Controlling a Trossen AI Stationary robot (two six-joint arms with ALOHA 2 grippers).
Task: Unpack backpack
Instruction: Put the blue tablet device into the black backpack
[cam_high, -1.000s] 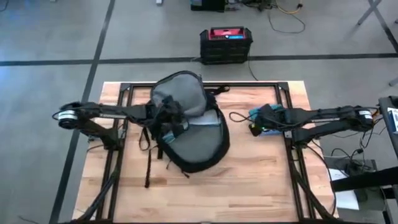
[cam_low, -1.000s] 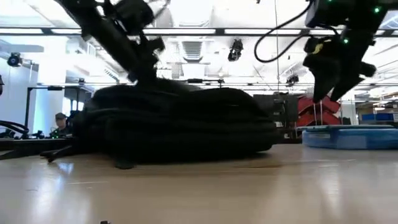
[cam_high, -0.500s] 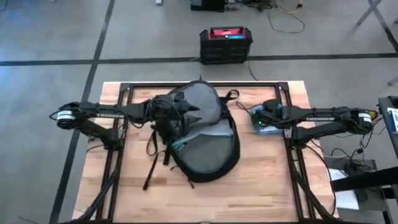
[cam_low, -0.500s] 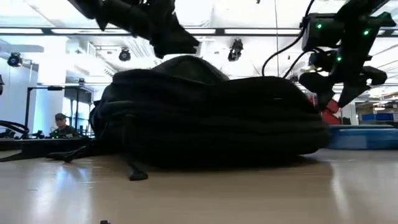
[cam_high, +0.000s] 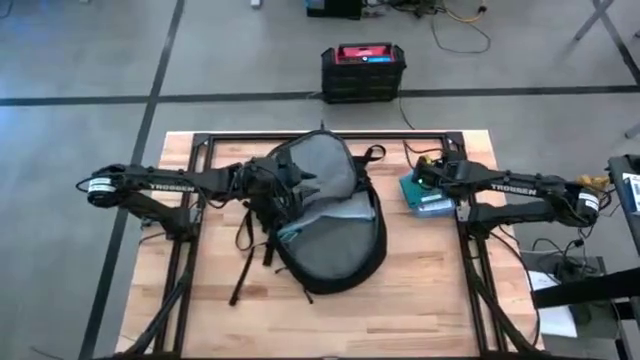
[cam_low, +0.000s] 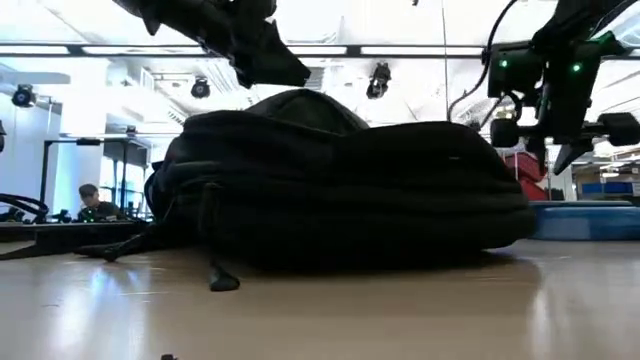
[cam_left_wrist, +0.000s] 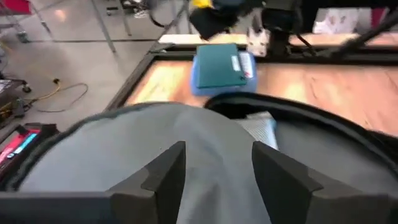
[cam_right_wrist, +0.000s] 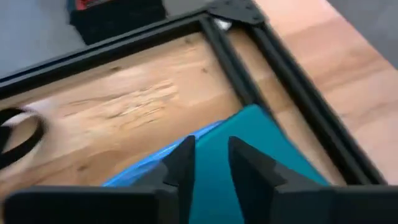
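On table, backpack (cam_high: 330, 225) unzipped, grey lining exposed, both end effectors parted, empty.

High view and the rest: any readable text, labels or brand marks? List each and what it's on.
"TROSSEN": white lettering on the left arm.
"TROSSEN": white lettering on the right arm.
White label on the teal box: too blurred to read.
Red top of the black box on the floor: markings too small to read.
Backpack: no legible text.
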